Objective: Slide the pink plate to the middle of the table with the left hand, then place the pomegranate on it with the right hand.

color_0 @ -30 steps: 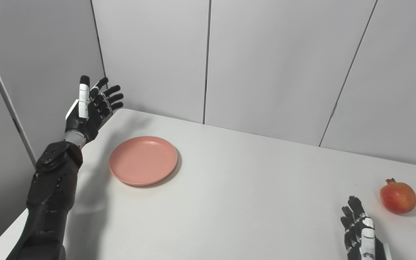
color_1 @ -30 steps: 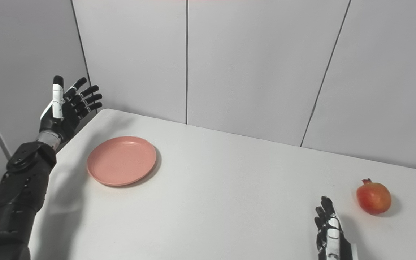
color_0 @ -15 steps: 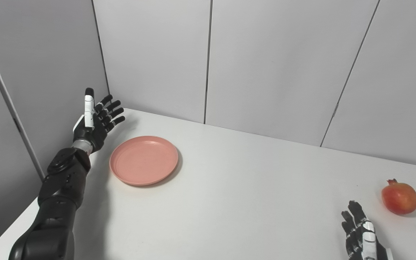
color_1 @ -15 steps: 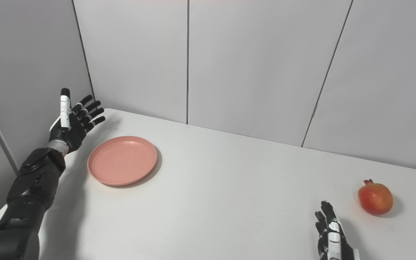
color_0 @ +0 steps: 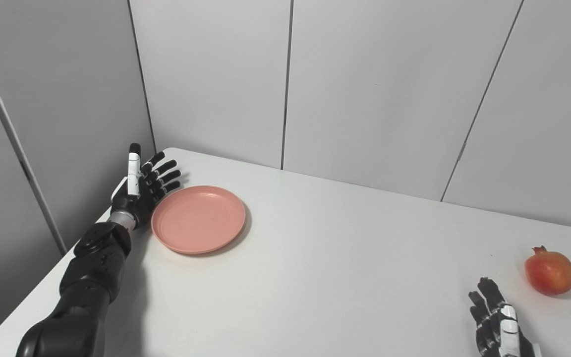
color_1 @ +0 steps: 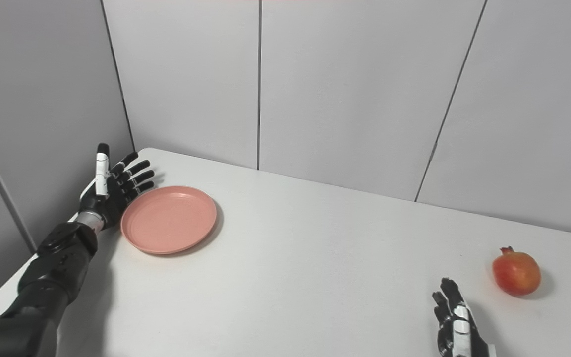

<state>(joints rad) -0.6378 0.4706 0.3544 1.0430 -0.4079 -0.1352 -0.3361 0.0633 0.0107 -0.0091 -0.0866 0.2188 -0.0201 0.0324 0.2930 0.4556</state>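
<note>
In the left eye view, the left hand (color_0: pixel 142 186) sits at the far left corner of the white counter (color_0: pixel 325 277), just beside the left rim of the pink plate (color_0: pixel 198 219). It holds nothing; its fingers (color_0: pixel 165 176) are spread and stretched toward the back wall, and the thumb, with its white panel, points upward. Whether the fingers actually touch the plate rim cannot be told from here. The black forearm runs back from the wrist down to the bottom left edge, lying low along the counter's left side. The plate rests flat in the left part of the counter, well short of the middle. The pomegranate (color_0: pixel 549 271) lies on the counter near the right edge, its crown tilted up and to the left. The right hand (color_0: pixel 497 327) shows only partly at the bottom right, fingers extended and apart, gripping nothing, near the pomegranate but clear of it. In the right eye view, the left hand (color_1: pixel 113 186) again stands open just left of the pink plate (color_1: pixel 168 219), palm turned toward the plate, with a narrow shadow between them. The pomegranate (color_1: pixel 516 273) sits apart from the right hand (color_1: pixel 456 327), which reaches up from the bottom edge with fingertips pointing toward the back of the counter (color_1: pixel 315 277).
</note>
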